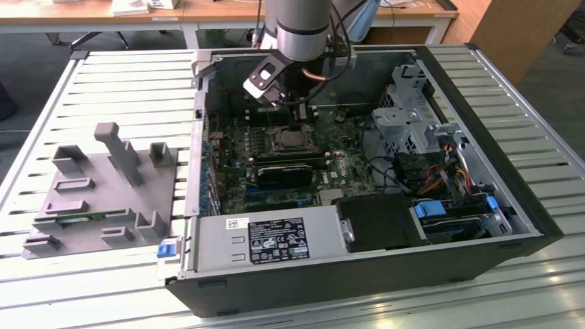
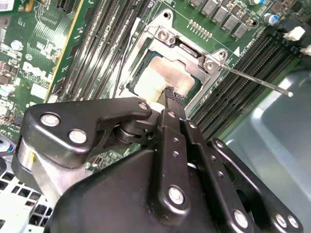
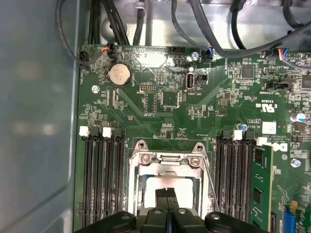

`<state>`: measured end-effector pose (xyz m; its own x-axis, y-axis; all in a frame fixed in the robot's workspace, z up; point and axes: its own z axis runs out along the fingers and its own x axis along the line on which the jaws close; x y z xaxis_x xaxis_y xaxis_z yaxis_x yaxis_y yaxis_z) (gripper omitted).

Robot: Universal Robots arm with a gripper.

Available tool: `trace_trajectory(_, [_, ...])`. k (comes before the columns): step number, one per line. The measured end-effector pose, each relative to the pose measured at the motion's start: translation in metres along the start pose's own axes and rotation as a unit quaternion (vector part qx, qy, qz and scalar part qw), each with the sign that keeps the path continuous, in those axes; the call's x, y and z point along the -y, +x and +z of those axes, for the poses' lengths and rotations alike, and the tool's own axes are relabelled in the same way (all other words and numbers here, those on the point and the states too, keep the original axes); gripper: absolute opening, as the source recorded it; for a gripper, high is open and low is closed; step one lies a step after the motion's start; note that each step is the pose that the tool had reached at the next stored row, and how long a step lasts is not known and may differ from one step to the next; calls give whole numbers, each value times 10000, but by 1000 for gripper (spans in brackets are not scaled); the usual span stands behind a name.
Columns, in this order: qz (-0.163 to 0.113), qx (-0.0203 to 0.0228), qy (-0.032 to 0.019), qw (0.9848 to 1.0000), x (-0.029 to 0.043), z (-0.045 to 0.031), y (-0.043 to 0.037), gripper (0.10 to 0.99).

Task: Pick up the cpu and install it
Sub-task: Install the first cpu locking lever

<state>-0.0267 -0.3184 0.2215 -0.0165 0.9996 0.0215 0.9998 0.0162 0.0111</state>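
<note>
Silver-grey cpu [image 2: 163,77] lying flat inside the metal socket frame [image 2: 187,46] on the green motherboard [image 3: 160,104], seen in both wrist views. Gripper [image 2: 173,95] directly above it, black fingers [image 3: 166,199] pressed together with no gap, tips at or just over the chip's top; contact not sure. Thin socket lever [image 2: 252,80] sticking out sideways from the frame. Black memory slots [image 3: 99,179] on both sides of the socket, one green memory stick [image 3: 261,189] in a slot.

Black computer case [image 1: 366,274] open on its side in the exterior view, holding the motherboard, a black heatsink block [image 1: 285,175], a grey power supply [image 1: 265,240] at the near edge, drive cages and coloured cables [image 1: 443,171] on the exterior view's right. Grey fixture tray [image 1: 101,195] with upright posts on the exterior view's left, right beside the case. Both resting on a white slatted table [image 1: 530,89]. Wooden desks [image 1: 92,17] behind, at the far side.
</note>
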Motion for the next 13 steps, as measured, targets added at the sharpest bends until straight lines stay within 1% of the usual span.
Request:
trace_trajectory(5, [0, 0, -1, 10000, -2, -141, 3, 106])
trace_trajectory(9, [-1, 1, -4, 10000, -3, -238, 5, 106])
trace_trajectory(11, [0, 0, -5, 10000, -3, -271, 6, 106])
trace_trajectory(13, [0, 1, -7, 10000, -2, -286, 6, 106])
